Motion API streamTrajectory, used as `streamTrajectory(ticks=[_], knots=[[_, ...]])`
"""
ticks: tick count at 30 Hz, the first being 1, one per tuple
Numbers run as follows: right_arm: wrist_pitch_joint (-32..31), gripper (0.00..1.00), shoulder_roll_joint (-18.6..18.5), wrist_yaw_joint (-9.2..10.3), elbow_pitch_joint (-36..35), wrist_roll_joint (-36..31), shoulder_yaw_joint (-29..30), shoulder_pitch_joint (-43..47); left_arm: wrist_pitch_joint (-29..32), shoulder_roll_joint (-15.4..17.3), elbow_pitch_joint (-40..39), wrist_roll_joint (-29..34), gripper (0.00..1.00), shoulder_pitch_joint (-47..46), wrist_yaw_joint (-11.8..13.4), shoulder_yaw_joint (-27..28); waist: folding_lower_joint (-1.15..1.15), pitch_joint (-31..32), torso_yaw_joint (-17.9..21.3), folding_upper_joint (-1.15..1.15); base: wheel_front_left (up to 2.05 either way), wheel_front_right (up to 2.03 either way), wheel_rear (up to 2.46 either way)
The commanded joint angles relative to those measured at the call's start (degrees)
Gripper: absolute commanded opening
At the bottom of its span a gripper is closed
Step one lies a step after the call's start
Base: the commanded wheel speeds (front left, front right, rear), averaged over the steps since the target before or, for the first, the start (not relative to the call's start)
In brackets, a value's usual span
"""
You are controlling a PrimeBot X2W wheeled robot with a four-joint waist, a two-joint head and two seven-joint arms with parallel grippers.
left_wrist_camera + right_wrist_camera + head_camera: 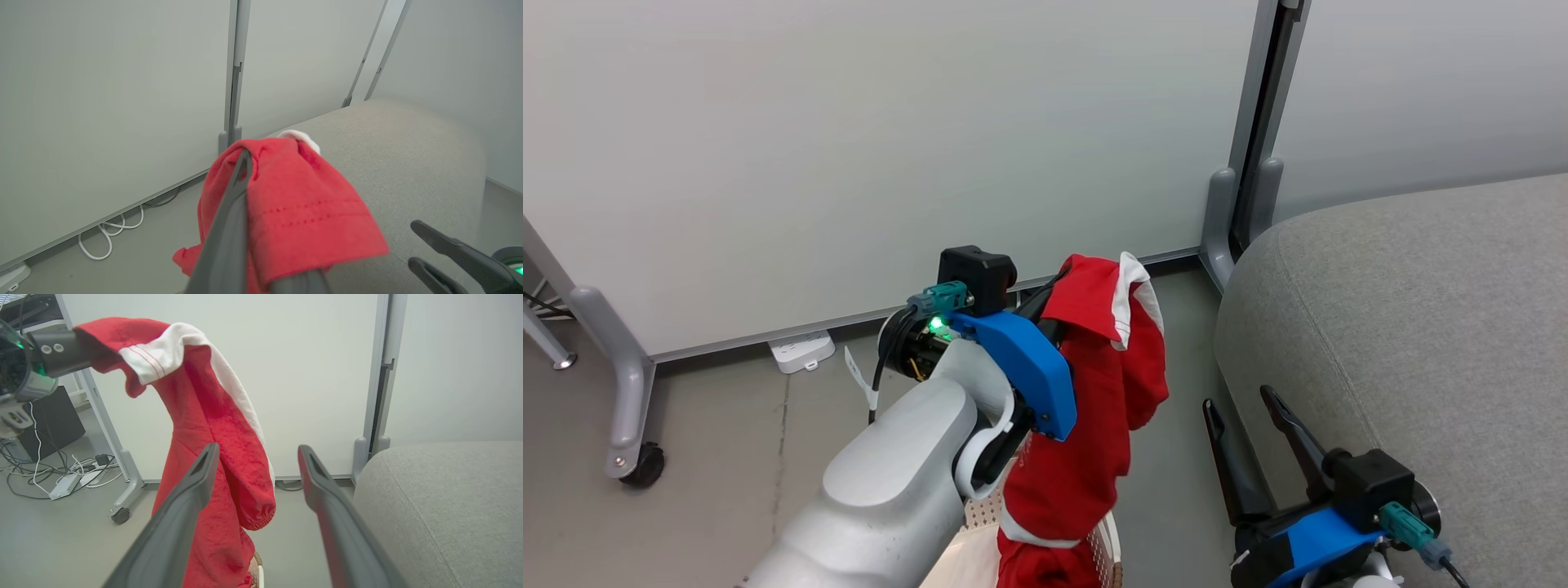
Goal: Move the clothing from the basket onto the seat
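My left gripper (1058, 282) is shut on a red garment with white trim, the clothing (1094, 408), which hangs from the fingers down toward the basket (1104, 543) at the bottom edge. In the left wrist view the clothing (298, 208) drapes over my shut fingers (239, 192). In the right wrist view the clothing (204, 416) hangs from the other arm's fingers, left of my own gripper. My right gripper (1245, 404) stands open and empty beside the grey seat (1421, 343), its two fingers (327, 498) spread wide. The seat (408, 163) lies beyond the cloth; the seat (441, 506) fills the lower right.
White partition panels stand behind, with a grey post (1250, 163) by the seat's corner and a wheeled foot (637, 457) at left. A white power strip (802, 349) lies on the floor. Cables (41, 473) and a dark box sit on the floor at far left.
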State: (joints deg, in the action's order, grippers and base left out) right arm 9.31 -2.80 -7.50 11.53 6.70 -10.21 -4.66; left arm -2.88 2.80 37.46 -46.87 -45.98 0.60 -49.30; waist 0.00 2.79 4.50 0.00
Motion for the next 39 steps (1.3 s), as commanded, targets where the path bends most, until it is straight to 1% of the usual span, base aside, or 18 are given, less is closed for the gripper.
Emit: streamTrajectory(ticks=[1,7,13,21,28,33,37,38,39], knots=[[-0.18,1.0,-0.16,0.02,-0.09,-0.19,-0.36,0.19,-0.48,0.18,0.19,-0.79,0.0,-1.26,0.33,-0.78,0.0,-0.19,-0.11,0.0,0.0,0.0,0.0],[-0.55,1.0,-0.16,0.02,0.71,1.25,-2.54,-2.43,-0.97,0.17,0.39,-2.84,0.0,-2.61,1.0,-3.08,0.0,-0.62,-0.29,0.0,0.0,0.0,0.0],[-2.32,1.0,-0.16,0.02,4.65,3.76,-6.25,-7.85,-1.62,0.17,0.62,-4.92,0.0,-3.66,1.2,-5.09,0.0,-0.84,-0.25,0.0,0.0,0.0,0.0],[-4.73,1.0,-0.15,0.02,15.49,4.48,-11.27,-17.67,-2.26,0.13,0.34,-7.19,0.0,-4.89,1.51,-7.99,0.0,-0.72,-0.9,0.0,0.0,0.0,0.0],[-4.73,1.0,-0.15,0.02,25.56,5.95,-15.11,-25.41,-2.42,0.16,-1.14,-9.57,0.0,-5.79,1.7,-11.19,0.0,-0.31,-2.09,0.0,0.0,0.0,0.0],[-5.21,1.0,-0.13,0.02,32.8,7.01,-17.92,-29.49,-2.73,0.16,-2.03,-11.25,0.0,-6.4,2.09,-13.17,0.0,-0.08,-2.77,0.0,0.0,0.0,0.0],[-4.55,1.0,-0.14,0.02,37.01,8.7,-20.32,-31.75,-3.26,0.15,-2.39,-12.38,0.0,-7.2,2.34,-14.4,0.0,-0.01,-3.27,0.0,0.0,0.0,0.0],[-4.36,0.95,-0.13,0.02,37.79,9.39,-20.89,-32.07,-3.43,0.14,-2.46,-12.67,0.0,-7.27,2.34,-14.78,0.0,0.01,-3.38,0.0,0.0,0.0,0.0],[-4.09,0.48,-0.14,0.02,38.48,9.91,-21.32,-32.38,-3.53,0.14,-2.45,-12.94,0.0,-7.24,2.32,-15.08,0.0,0.01,-3.47,0.0,0.0,0.0,0.0]])
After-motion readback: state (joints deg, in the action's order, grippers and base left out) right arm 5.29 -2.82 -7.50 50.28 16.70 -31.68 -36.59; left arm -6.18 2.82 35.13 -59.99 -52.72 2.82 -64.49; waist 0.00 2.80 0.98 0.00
